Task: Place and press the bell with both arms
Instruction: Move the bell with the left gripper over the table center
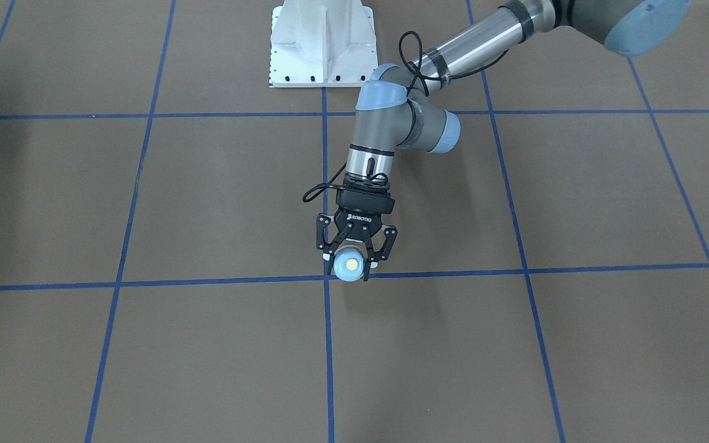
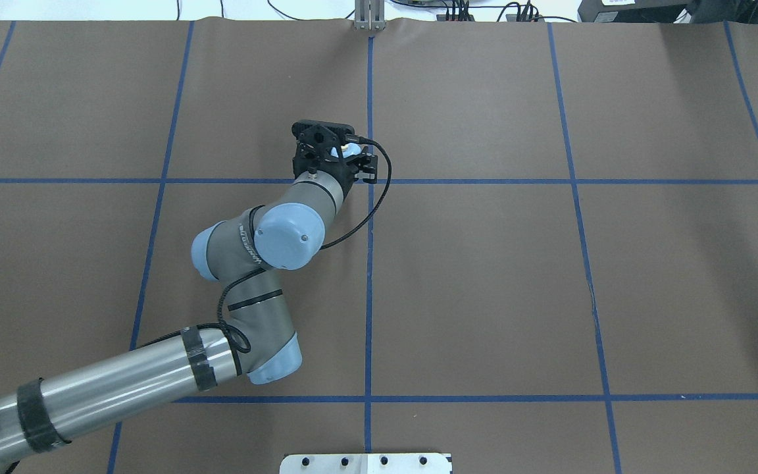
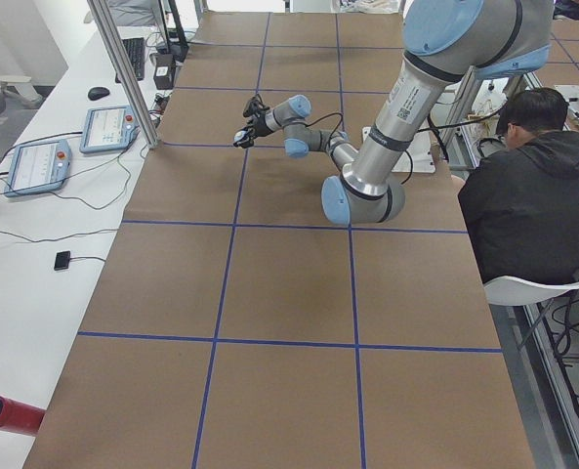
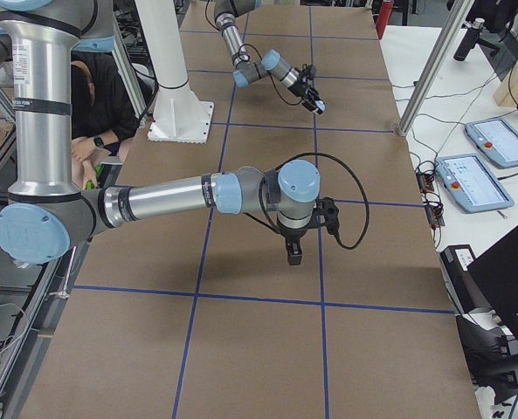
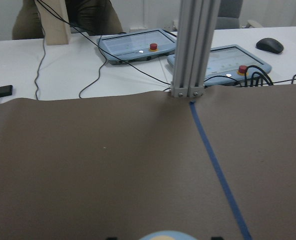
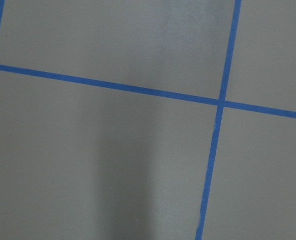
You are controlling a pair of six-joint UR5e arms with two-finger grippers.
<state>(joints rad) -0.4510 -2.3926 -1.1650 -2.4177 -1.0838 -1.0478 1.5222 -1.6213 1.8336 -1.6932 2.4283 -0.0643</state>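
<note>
left gripper [image 1: 349, 268] clasps the bell [image 1: 347, 264] between its fingers [image 1: 384, 247], seemingly just off the surface [image 1: 514, 344]; placing and pressing remain. right gripper [image 4: 292, 255] hangs well apart, its fingers' opening untellable.

Brown table cover [image 2: 484, 296] gridded with blue tape [image 2: 370, 296] (white bench [image 3: 35, 244] alongside, holding two pendants [image 3: 113, 127])

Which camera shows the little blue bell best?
The front-facing view: the bell shows its whole top in the left gripper. Overhead, the gripper hides most; side views show a speck; the left wrist view, a sliver.
</note>
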